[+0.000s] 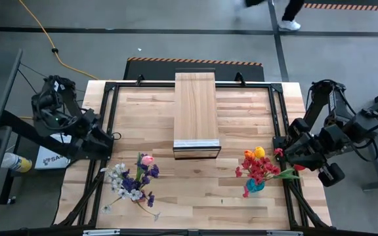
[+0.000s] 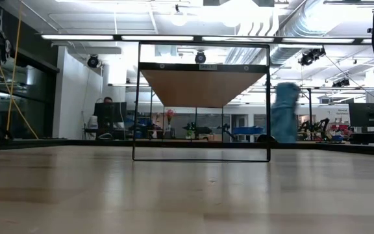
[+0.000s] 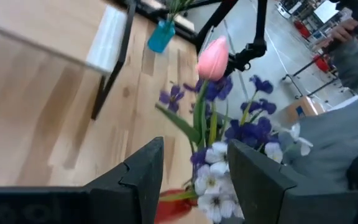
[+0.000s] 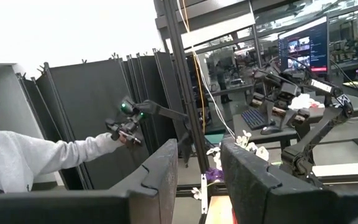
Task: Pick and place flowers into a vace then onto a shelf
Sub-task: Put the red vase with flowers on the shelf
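A: Where the surface (image 1: 195, 190) runs nearest, what is listed?

B: 2 bunches of flowers. Purple, white and 1 pink tulip (image 1: 134, 181) lie near the left edge. Red, orange and yellow ones (image 1: 258, 168) stand in a blue vase (image 1: 255, 186) near the right edge.

A: Claws?

B: Left claw (image 1: 104, 145) sits beside the purple bunch, fingers (image 3: 145, 168) part open with nothing between them. Right claw (image 1: 283, 152) is next to the vase, fingers (image 4: 163, 165) narrowly apart on nothing.

A: Farther?

B: Shelf (image 1: 195, 115), mid-surface, bare. A person's sleeve (image 4: 48, 155) shows beyond.
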Tool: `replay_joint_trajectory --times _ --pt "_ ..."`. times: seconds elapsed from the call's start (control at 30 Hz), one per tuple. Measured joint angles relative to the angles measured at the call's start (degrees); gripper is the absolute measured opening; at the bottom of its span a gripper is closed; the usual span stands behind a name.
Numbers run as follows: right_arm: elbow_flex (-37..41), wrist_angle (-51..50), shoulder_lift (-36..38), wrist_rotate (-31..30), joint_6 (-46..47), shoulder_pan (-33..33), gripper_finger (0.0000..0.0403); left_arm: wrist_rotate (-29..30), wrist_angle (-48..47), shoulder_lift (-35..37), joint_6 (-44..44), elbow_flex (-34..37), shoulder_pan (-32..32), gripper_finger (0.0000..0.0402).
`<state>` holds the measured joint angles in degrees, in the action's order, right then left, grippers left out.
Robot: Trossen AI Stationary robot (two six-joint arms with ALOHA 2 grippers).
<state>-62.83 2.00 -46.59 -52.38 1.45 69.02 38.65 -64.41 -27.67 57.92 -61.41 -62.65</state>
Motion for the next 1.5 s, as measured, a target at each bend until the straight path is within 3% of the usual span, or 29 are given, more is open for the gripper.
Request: replay_joint_trajectory --times 0.37,0.57,0.83,1.5 --pt "0.00 0.00 -0.01 0.02 0.00 0.00 0.0114 -6.84 -1.25 5.54 9.93 5.74 0.00 0.0211" --pt "0.00 0.00 -0.02 0.39 0.02 0.00 0.0114 -10.13 -8.25 5.82 21.93 7.17 0.01 0.0211" --pt "0.00 -0.04 -0.31 0.41 -0.24 0.02 0.0114 -19.06 -8.15 5.76 35.57 15.64 0.00 0.0211" --pt "0.00 0.00 -0.28 0.43 -0.02 0.02 0.0114 -26.31 12.35 5.76 41.51 31.80 -0.02 0.0211"
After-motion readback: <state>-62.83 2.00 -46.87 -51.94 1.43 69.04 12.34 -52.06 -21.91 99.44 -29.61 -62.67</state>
